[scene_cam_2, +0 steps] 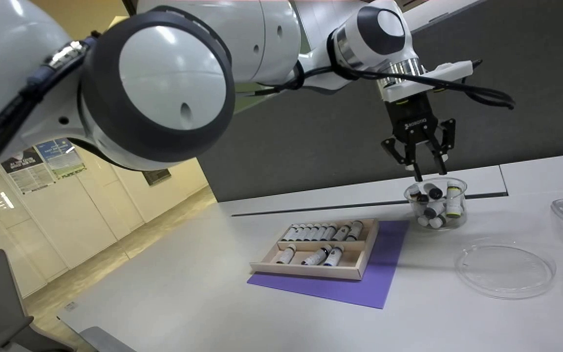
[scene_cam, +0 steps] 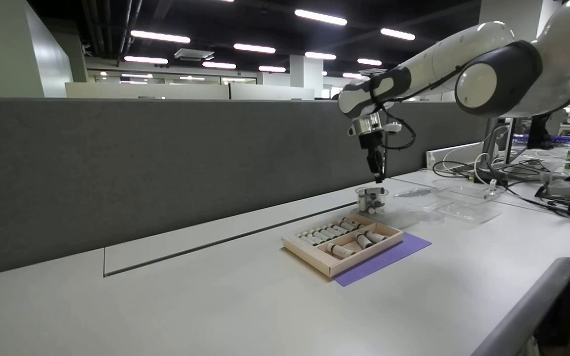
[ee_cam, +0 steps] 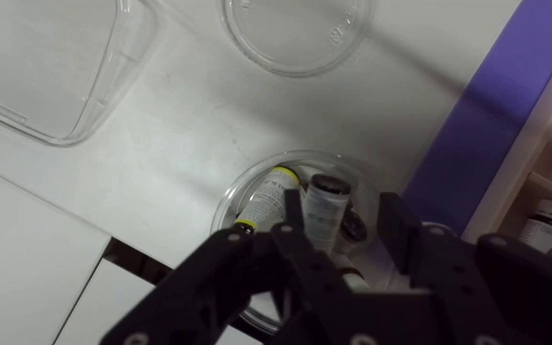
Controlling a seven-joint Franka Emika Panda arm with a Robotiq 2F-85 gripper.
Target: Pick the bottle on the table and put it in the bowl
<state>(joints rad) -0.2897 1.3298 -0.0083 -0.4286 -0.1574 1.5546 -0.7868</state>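
Observation:
The clear round plastic bowl [scene_cam: 359, 210] stands on the table and holds several small white-labelled bottles; it also shows in an exterior view [scene_cam_2: 463, 222] and the wrist view [ee_cam: 222, 211]. One bottle with yellow bands [ee_cam: 269, 197] leans inside it, also seen in an exterior view [scene_cam_2: 454, 200]. A dark-capped bottle [ee_cam: 326, 211] lies on top of the pile, below the finger gap and looking blurred. My gripper [scene_cam_2: 430, 175] is open and empty just above the bowl, pointing down; its fingers stand apart in the wrist view [ee_cam: 340, 203]. No bottle shows loose on the bare table.
A wooden tray [scene_cam_2: 306, 270] with rows of bottles sits on a purple sheet [scene_cam_2: 384, 278] beside the bowl. A clear round lid [scene_cam_2: 506, 271] and clear plastic boxes [ee_cam: 72, 96] lie on the other side. A grey partition [scene_cam: 166, 173] rises behind the bowl.

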